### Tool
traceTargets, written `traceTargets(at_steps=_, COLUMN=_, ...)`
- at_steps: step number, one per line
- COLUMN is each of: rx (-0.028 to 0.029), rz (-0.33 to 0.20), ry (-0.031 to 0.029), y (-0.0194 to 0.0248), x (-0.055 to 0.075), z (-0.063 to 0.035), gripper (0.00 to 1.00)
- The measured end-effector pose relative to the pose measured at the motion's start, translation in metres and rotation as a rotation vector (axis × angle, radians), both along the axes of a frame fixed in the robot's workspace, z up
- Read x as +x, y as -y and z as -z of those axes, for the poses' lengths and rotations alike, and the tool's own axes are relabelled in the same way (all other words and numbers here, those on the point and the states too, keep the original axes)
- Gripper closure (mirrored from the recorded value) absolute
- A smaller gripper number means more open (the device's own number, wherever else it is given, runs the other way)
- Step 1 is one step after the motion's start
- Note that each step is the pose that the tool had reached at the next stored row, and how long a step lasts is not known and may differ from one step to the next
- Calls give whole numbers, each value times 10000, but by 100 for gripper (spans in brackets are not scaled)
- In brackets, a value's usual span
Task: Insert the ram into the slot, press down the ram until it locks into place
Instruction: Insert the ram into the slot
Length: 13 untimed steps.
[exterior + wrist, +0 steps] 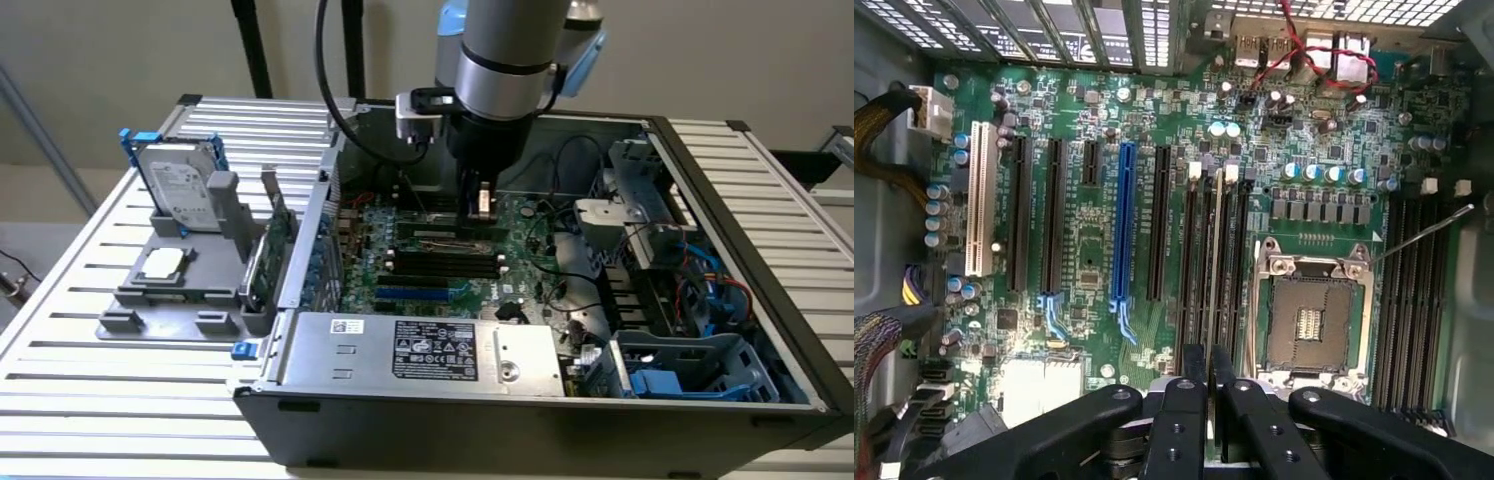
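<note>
The gripper (478, 208) reaches down inside the open computer case (534, 430), its fingers (1187, 405) drawn almost together, pinching the thin ram (1214, 270) edge-on. The ram hangs directly beneath the fingertips, above the bank of memory slots (1197, 260) on the motherboard (1094, 250).

To the exterior view's left of the gripper, outside the case, a grey tray (154, 295) on the slatted table (120, 390) carries a hard drive (178, 190) and an upright green card (278, 250). Just beside the gripper on the other side lies the empty processor socket (1309, 320). A pale wall (107, 50) rises behind.
</note>
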<state>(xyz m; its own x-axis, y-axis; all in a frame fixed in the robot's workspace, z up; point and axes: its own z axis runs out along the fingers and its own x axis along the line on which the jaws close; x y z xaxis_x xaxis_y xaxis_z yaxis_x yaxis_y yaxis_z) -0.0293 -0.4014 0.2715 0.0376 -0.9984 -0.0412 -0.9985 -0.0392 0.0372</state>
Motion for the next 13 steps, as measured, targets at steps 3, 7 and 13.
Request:
traceTargets(at_steps=3, rx=-24, rz=0, ry=0, y=6, x=0, z=49, gripper=87)
traceTargets(at_steps=7, rx=-95, rz=-1, ry=1, y=7, x=0, z=103, gripper=87)
traceTargets(at_steps=13, rx=-238, rz=0, ry=0, y=7, x=-13, z=175, gripper=87)
